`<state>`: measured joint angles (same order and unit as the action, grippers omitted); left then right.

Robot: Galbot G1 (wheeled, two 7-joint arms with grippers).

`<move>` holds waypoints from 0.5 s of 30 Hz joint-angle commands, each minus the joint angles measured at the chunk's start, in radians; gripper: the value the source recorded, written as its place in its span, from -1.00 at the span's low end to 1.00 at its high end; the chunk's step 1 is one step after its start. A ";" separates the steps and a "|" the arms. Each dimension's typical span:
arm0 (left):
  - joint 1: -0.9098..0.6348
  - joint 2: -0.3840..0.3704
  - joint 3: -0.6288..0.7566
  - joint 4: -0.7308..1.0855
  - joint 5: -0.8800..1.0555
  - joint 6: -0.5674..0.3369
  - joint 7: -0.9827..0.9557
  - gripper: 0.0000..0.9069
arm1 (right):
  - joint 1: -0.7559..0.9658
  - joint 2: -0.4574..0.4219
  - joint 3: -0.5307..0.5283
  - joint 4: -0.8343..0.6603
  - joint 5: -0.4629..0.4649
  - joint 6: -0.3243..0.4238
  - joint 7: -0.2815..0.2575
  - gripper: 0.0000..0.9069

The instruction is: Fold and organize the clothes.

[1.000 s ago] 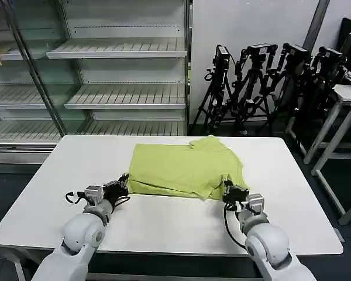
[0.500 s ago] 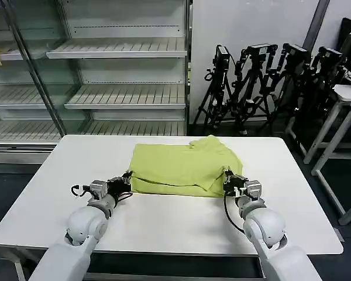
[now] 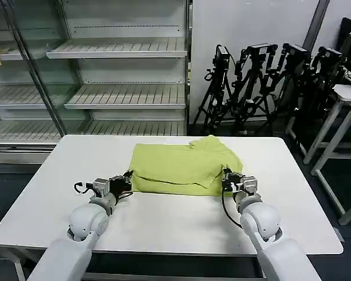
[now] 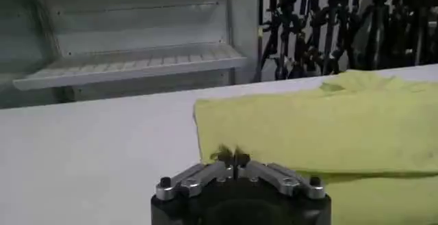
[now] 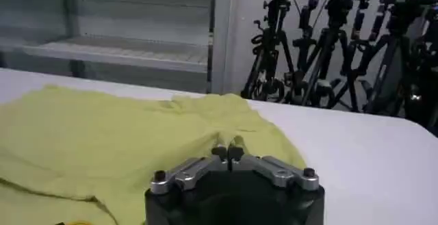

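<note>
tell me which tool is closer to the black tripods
Right. The right tool pinches the lime T-shirt at its near right corner, on the side of the tripods; the left tool is at its near left corner, farther off.

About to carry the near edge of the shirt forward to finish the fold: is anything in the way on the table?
Nothing visible. The left hand and right hand sit at the near corners of the T-shirt, fingers closed on the fabric. The table around and beyond the shirt is bare.
</note>
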<state>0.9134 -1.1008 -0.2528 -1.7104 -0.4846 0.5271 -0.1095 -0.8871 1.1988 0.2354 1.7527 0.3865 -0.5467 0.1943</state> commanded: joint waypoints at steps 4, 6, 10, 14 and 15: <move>-0.005 0.004 0.003 0.013 0.008 -0.001 0.005 -0.96 | 0.010 0.003 -0.003 -0.035 -0.016 0.011 -0.005 -1.00; -0.006 0.004 0.003 0.013 0.010 -0.001 0.004 -0.96 | 0.011 0.004 -0.003 -0.033 -0.022 0.015 -0.010 -1.00; -0.007 0.002 0.003 0.013 0.013 -0.002 0.005 1.00 | 0.011 0.002 -0.005 -0.045 -0.041 0.012 -0.006 1.00; -0.006 0.002 0.004 0.015 0.041 0.003 0.000 1.00 | 0.005 0.002 0.001 -0.048 -0.035 0.007 -0.003 1.00; -0.006 0.002 0.003 0.014 0.041 0.004 -0.003 1.00 | 0.002 0.002 0.005 -0.044 -0.034 0.005 -0.002 1.00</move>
<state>0.9101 -1.0993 -0.2510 -1.7014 -0.4609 0.5270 -0.1117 -0.8855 1.2000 0.2374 1.7192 0.3635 -0.5407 0.1899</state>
